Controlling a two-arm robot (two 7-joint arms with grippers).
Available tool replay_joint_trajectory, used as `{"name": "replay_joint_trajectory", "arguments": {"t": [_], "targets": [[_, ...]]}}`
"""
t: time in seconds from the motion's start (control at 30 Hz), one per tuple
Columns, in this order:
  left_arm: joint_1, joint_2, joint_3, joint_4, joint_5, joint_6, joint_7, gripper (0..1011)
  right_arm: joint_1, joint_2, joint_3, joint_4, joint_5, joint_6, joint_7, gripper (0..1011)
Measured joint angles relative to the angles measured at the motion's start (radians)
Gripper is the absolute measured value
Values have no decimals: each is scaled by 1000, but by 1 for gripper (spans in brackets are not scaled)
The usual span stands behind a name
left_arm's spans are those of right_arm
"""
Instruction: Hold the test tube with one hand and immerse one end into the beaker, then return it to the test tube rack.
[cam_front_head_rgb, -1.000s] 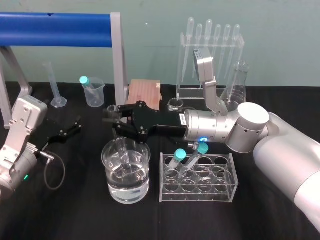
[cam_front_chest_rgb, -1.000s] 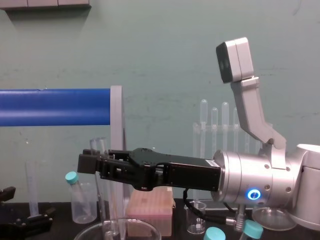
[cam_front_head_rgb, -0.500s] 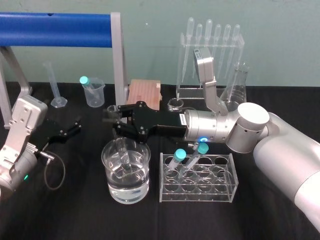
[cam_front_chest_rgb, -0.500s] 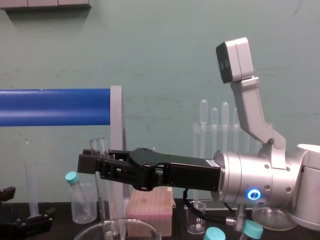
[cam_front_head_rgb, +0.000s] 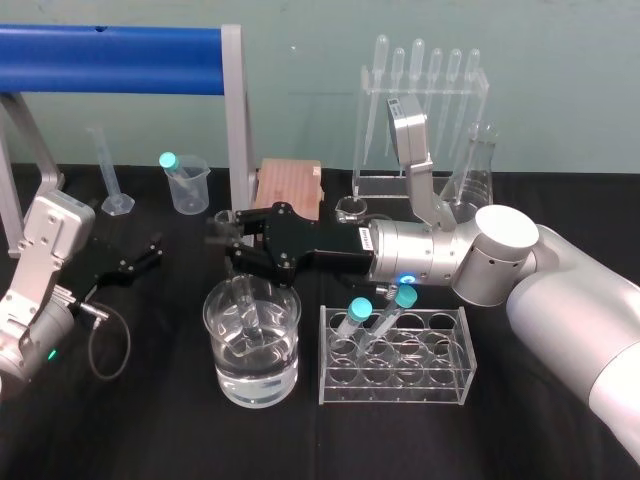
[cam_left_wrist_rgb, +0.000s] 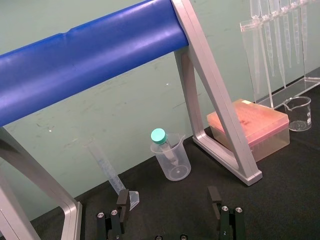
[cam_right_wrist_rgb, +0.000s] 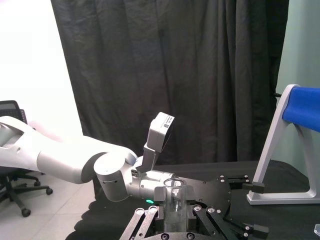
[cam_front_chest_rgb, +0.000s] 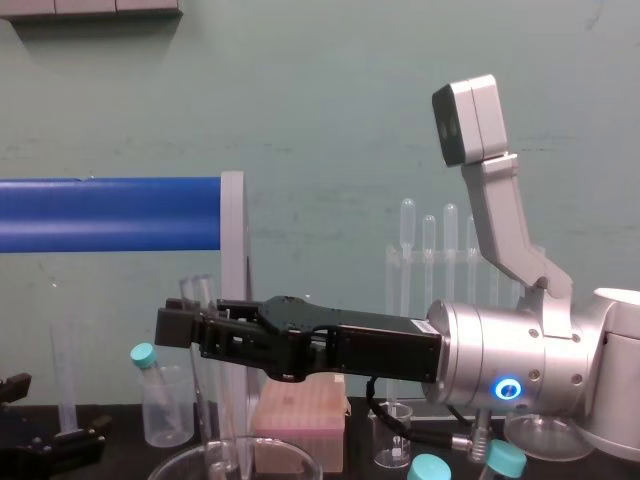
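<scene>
My right gripper (cam_front_head_rgb: 222, 238) reaches in from the right and is shut on the test tube (cam_front_chest_rgb: 205, 385), a clear, uncapped glass tube held upright. In the right wrist view the test tube (cam_right_wrist_rgb: 174, 205) stands between the two fingers. Its lower end (cam_front_head_rgb: 245, 305) sits inside the beaker (cam_front_head_rgb: 222, 385), a wide clear vessel with liquid in the bottom, directly below the gripper. The test tube rack (cam_front_head_rgb: 445, 385), clear plastic, stands just right of the beaker with two teal-capped tubes leaning in it. My left gripper (cam_front_head_rgb: 135, 258) rests open over the table at the left, away from all of these.
A blue bar on a grey frame (cam_front_head_rgb: 235, 120) crosses the back left. Beneath it stand a graduated cylinder (cam_front_head_rgb: 110, 180) and a small plastic beaker (cam_front_head_rgb: 186, 183) holding a teal-capped tube. A pink box (cam_front_head_rgb: 290, 185), a pipette stand (cam_front_head_rgb: 425, 110) and a conical flask (cam_front_head_rgb: 478, 165) line the back.
</scene>
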Motion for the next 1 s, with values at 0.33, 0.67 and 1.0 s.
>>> {"name": "replay_joint_trajectory", "arguments": {"t": [0.33,0.67,1.0], "targets": [[0,0,0,0,0,0,0,1000,0,0,0,0,0,0,0,242],[0,0,0,0,0,0,0,1000,0,0,0,0,0,0,0,242],[0,0,0,0,0,0,0,1000,0,0,0,0,0,0,0,242]]}}
